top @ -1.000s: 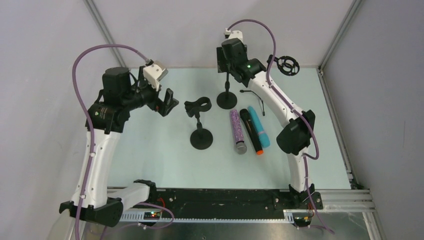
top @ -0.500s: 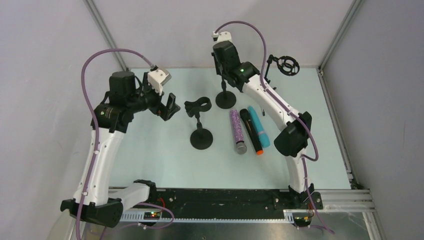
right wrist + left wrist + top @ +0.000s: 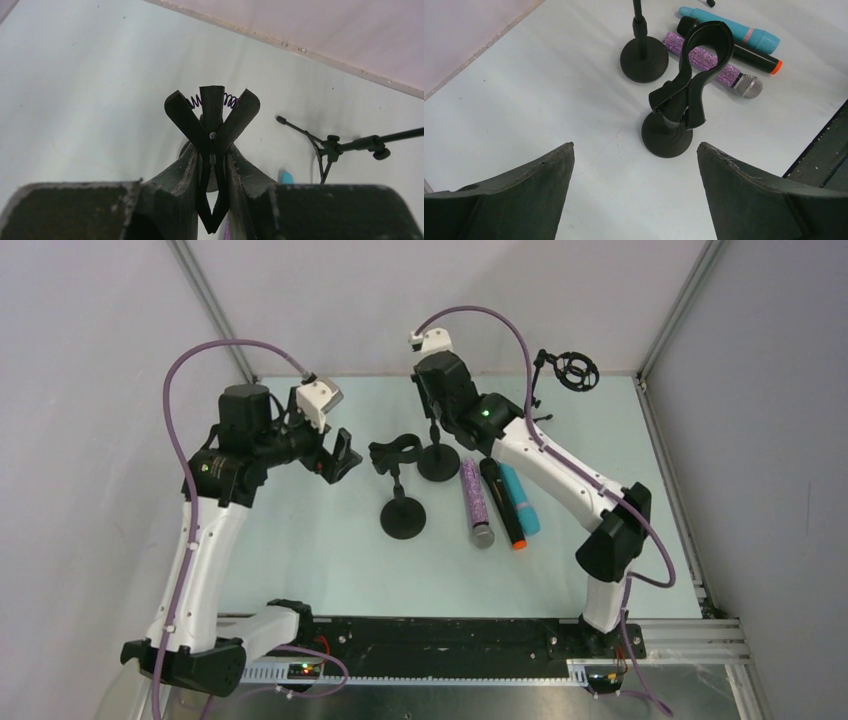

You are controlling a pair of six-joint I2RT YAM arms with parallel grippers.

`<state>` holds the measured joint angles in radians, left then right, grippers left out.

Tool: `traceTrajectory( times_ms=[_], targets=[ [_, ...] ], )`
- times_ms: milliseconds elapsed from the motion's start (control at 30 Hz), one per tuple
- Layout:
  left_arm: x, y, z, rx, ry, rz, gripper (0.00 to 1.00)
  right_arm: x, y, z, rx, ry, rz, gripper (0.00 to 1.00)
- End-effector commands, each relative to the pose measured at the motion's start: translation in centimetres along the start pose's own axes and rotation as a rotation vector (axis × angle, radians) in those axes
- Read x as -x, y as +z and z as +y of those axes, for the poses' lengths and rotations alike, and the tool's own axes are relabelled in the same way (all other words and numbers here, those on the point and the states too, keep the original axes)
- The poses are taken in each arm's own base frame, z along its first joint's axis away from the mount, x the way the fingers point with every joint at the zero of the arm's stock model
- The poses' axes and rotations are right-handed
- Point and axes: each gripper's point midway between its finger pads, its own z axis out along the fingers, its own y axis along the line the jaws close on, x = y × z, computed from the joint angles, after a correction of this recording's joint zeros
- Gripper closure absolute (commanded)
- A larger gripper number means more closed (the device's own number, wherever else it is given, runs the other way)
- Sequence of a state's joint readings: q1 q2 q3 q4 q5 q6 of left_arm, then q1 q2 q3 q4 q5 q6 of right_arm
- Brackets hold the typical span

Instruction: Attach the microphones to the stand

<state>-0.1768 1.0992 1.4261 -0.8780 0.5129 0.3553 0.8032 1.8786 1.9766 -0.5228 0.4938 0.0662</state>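
Observation:
Three microphones lie side by side on the table: purple glittery, black with an orange end, and teal. Left of them stands a black stand with an empty ring clip. A second stand sits just behind it. My right gripper is shut on that stand's spring clip, whose far arms spread in a V. My left gripper hangs open and empty, left of the ring-clip stand.
A small black tripod with a round shock mount stands at the back right corner. Grey walls and metal frame rails close in the table at the back and sides. A black rail runs along the near edge.
My right gripper has shut on the far stand's clip and carried that stand left and nearer, close to the ring-clip stand. The left arm barely moved.

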Motion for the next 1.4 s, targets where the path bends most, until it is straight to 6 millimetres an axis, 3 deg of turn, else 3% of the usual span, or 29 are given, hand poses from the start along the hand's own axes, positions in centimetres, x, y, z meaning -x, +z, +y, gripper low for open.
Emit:
traceTrajectory(
  times_ms=[0,200,433,500,533,567,600,667,767,833,967,1100,1367],
  targets=[
    [1.6,-1.2,-0.8,-0.016,0.011,-0.067,0.02,6.0,-5.0,-1.8,-0.026,0.096,-0.197,1.0],
    [1.7,-1.6,-1.5,-0.04,0.03,-0.086,0.0,3.3,-6.2,-1.9,-0.019,0.144,-0.214,1.0],
    [1.6,-2.3,-3.2,-0.104,0.085,-0.119,0.0,0.9,-5.5,-1.4,0.006,0.162,-0.18,1.0],
    [1.3,-2.2,-3.6,-0.125,0.097,-0.122,0.0,0.4,-5.3,-1.3,0.018,0.172,-0.164,0.9],
    [1.1,-2.2,-3.8,-0.139,0.106,-0.123,0.0,0.4,-5.4,-1.3,0.024,0.176,-0.16,0.71],
    [1.0,-2.1,-3.9,-0.147,0.111,-0.123,0.0,0.3,-5.4,-1.2,0.035,0.181,-0.157,0.6],
    [0.8,-2.0,-4.2,-0.166,0.12,-0.125,0.0,0.3,-5.5,-1.1,0.039,0.182,-0.156,0.42],
    [0.6,-1.9,-4.8,-0.202,0.13,-0.131,0.0,0.5,-5.7,-1.1,0.05,0.188,-0.158,0.26],
    [0.7,-1.8,-6.0,-0.281,0.142,-0.156,0.0,1.0,-6.5,-1.4,0.06,0.202,-0.161,0.08],
    [0.2,-1.2,-6.2,-0.32,0.157,-0.153,0.0,1.4,-7.2,-1.8,0.062,0.218,-0.161,0.02],
    [-0.9,0.4,-4.9,-0.306,0.201,-0.113,0.0,2.0,-9.4,-2.4,0.088,0.261,-0.172,0.01],
    [-1.2,1.4,-5.1,-0.364,0.244,-0.123,0.0,2.1,-12.4,-3.0,0.128,0.301,-0.187,0.01],
    [-0.9,2.5,-3.9,-0.385,0.479,-0.176,0.0,-0.9,-17.4,-3.4,0.188,0.308,-0.145,0.01]
  ],
)
